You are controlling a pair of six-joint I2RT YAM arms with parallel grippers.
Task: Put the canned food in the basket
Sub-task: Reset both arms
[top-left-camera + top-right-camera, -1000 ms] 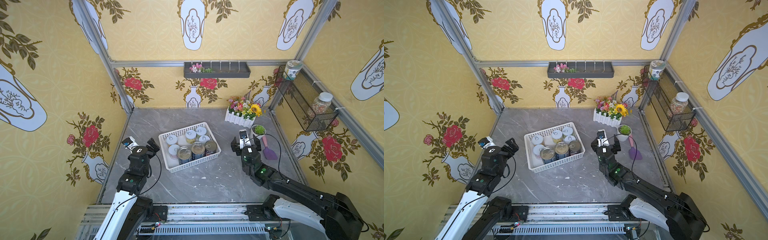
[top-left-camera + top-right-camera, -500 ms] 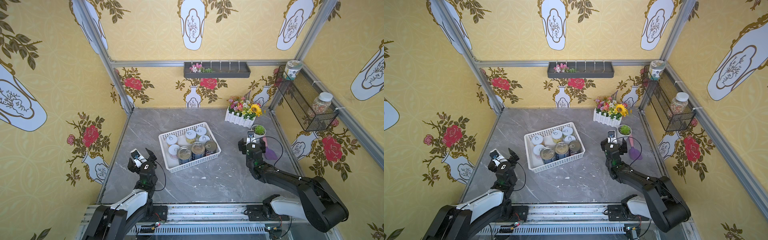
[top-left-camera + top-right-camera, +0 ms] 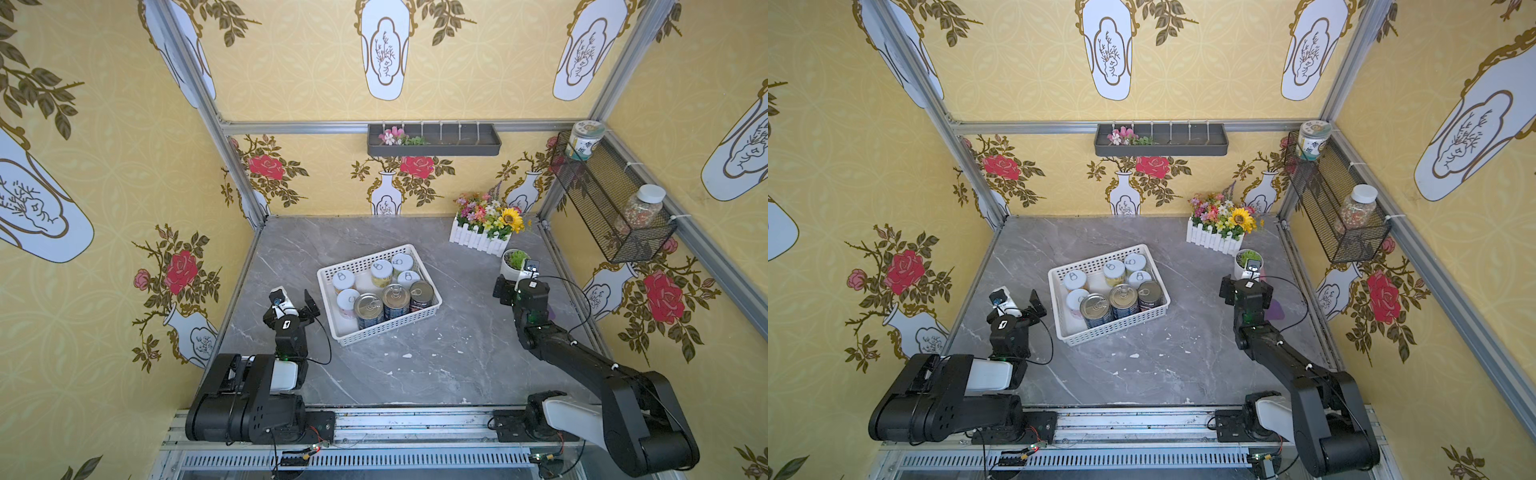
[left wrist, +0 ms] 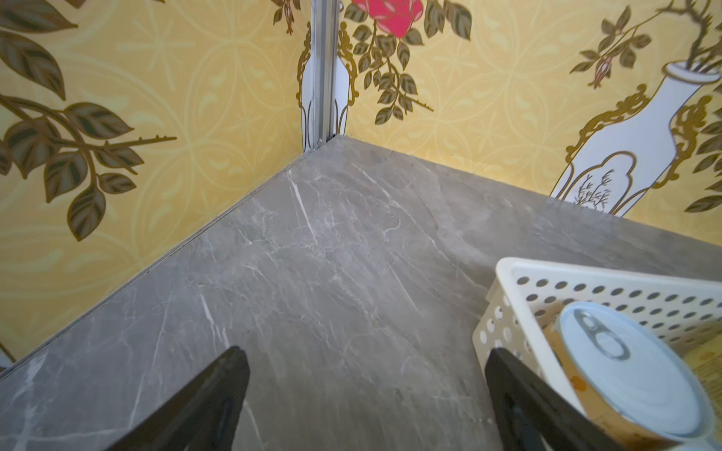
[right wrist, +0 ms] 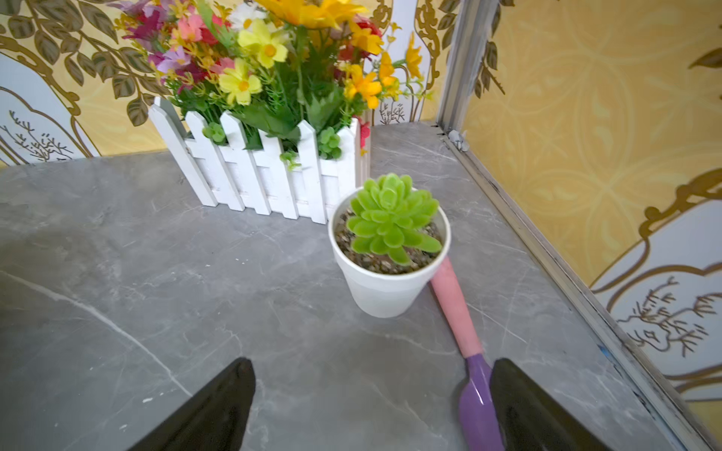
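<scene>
Over the last second both arms had pulled back from the basket [image 3: 390, 328], which sat mid-frame in both top views on the table [image 3: 415, 374]. The left arm [image 3: 286, 336] had dropped from a raised pose into a low fold at the lower left. The left gripper [image 4: 363, 353], spread and empty, ended just beside the basket's left corner. In the left wrist view one finger overlapped that corner, and contact could not be told.

The right arm [image 3: 561, 345] had swung toward the right edge. The right gripper [image 5: 371, 363], also spread with nothing between its jaws, hung over bare table short of the pot [image 5: 386, 289]. The trowel [image 5: 455, 312] lay beside one finger.

Basket and cans [image 3: 395, 296] had not shifted. All eight stood upright inside, with none left on the table. The task looked finished, the arms retreating rather than reaching for another can.
</scene>
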